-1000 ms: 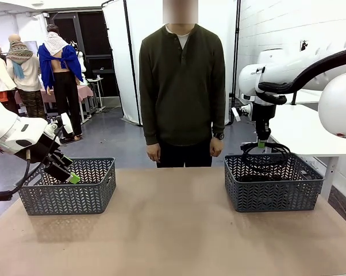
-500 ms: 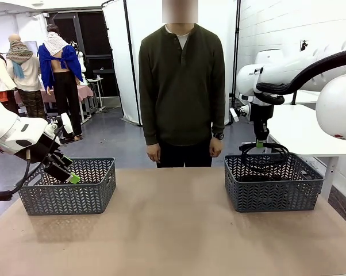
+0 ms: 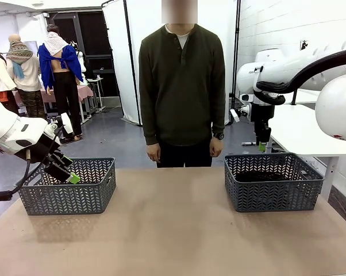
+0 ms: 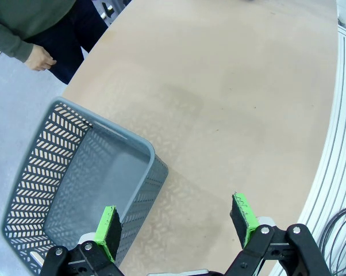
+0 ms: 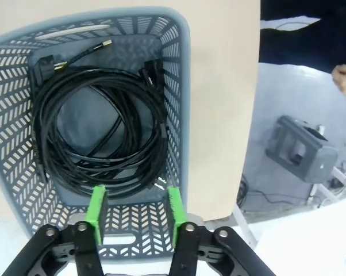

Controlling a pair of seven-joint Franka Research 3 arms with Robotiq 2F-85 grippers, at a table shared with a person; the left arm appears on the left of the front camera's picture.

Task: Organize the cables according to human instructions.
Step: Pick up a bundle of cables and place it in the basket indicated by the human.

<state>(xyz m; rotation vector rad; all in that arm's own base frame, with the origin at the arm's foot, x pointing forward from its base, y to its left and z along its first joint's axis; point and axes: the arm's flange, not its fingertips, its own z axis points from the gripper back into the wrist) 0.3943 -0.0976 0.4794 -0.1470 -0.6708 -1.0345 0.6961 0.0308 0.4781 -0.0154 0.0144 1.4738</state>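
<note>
Since the earlier frames the black coiled cord that hung from the right gripper (image 3: 261,146) has been let go – it's now seen flat on the floor of the grey lattice plastic basket on the right (image 3: 311,183), and the gripper is still a bit above the rim. In the right wrist view the black round cable coils (image 5: 98,135) are piled together w/ plugs toward the far wall; the green pads are parted by a narrow gap, nothing between them. Drop is judged done for this cord.

The left gripper (image 4: 176,221) is held over the near edge of the other grey lattice basket (image 4: 29,184), fingers spread wide & empty – prob. parked, waiting. That basket is bare inside. The person in the dark olive long-sleeved top (image 3: 181,80) is stood at the far side, arms down – no pointing visible, so the next instruction can't be read.
</note>
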